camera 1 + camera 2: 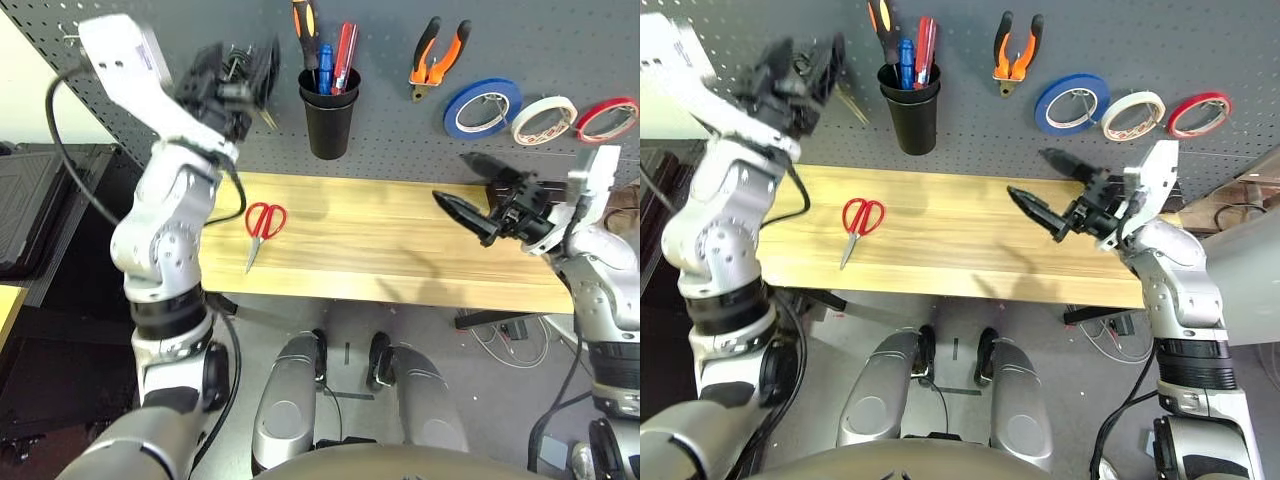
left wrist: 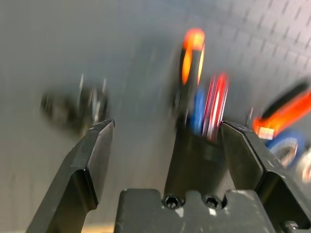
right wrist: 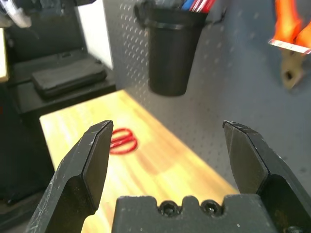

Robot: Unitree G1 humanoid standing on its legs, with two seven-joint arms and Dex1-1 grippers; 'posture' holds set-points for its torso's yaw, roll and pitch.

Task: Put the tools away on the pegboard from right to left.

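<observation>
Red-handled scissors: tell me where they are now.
The red-handled scissors lie on the left part of the wooden table in the left eye view, below and left of the black cup.

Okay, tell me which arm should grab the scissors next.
Left, I'd say. The red scissors lie near the table's left end, on the left arm's side; the left gripper is open and empty. The right gripper hovers over the table's right end.

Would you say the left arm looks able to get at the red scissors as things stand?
Probably yes: the left gripper is open and empty, and the scissors lie uncovered on the table.
</observation>
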